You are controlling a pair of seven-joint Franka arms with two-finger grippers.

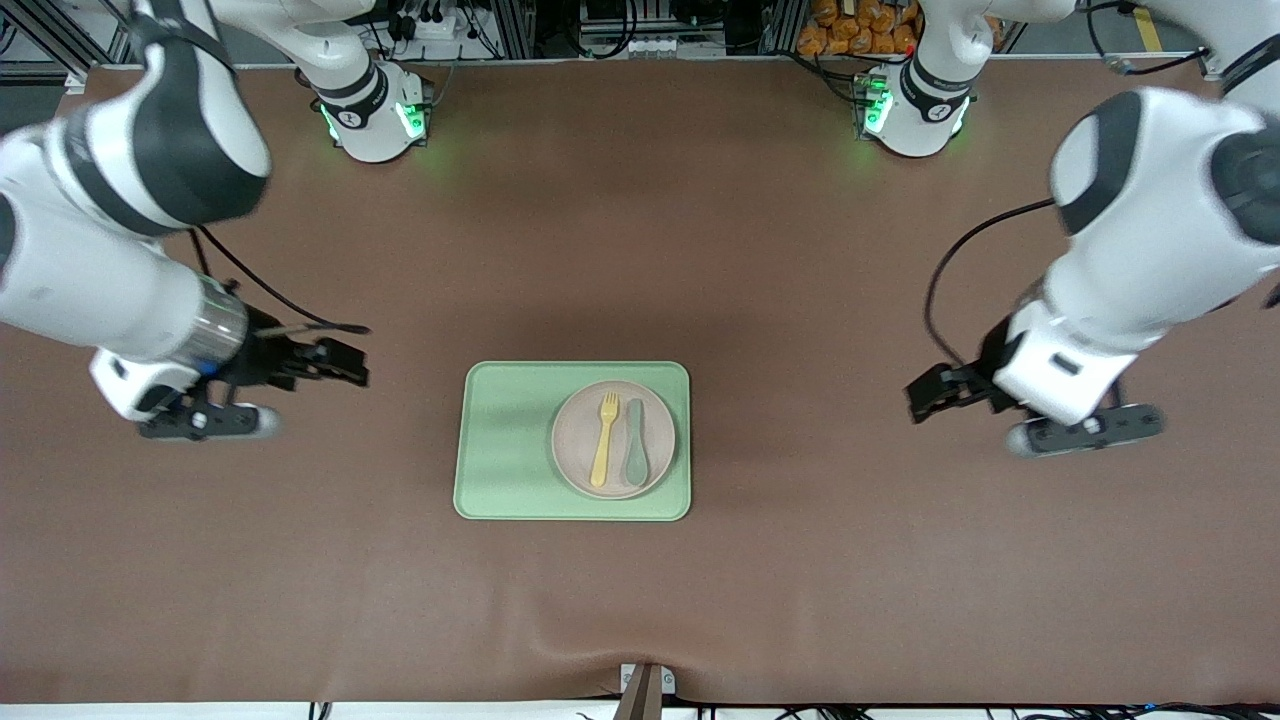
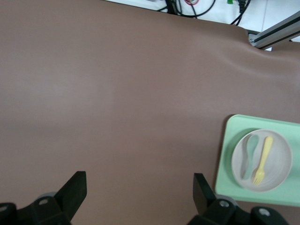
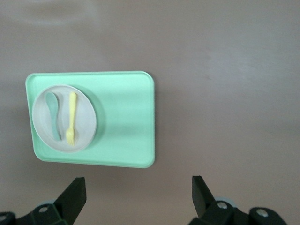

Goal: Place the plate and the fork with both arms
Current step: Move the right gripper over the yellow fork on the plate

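Two white jointed arms (image 1: 1140, 250), black joint bands, black two-finger grippers (image 1: 925, 392), green-lit bases (image 1: 375, 115), loose black cables (image 1: 960, 260).

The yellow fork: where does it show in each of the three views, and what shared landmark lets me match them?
Front view: fork lies on the plate, beside the grey-green spoon.
Left wrist view: fork lies on the plate near the picture's right edge.
Right wrist view: fork lies on the plate at picture left.
Shared landmark: the light-green tray.
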